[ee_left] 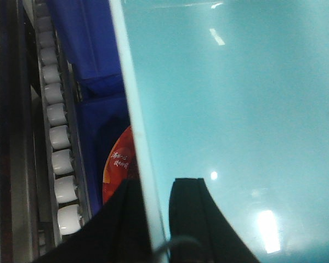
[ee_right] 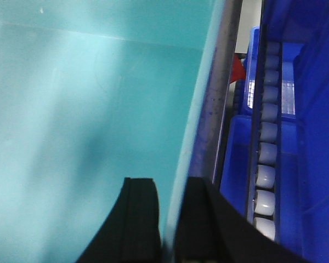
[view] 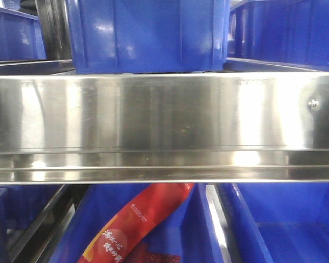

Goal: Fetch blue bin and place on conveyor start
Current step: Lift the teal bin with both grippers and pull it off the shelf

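The pale turquoise blue bin (ee_left: 236, 109) fills most of the left wrist view and its inside also fills the right wrist view (ee_right: 88, 109). My left gripper (ee_left: 156, 189) is shut on the bin's left wall, one finger inside and one outside the rim. My right gripper (ee_right: 170, 189) is shut on the bin's right wall in the same way. The bin and both grippers do not show in the front view. The conveyor start is out of view.
A shiny stainless-steel shelf rail (view: 164, 126) spans the front view. Dark royal-blue storage bins (view: 148, 33) stand above and below it; one holds a red snack packet (view: 137, 224). White roller tracks (ee_left: 60, 142) (ee_right: 266, 159) run beside the turquoise bin on both sides.
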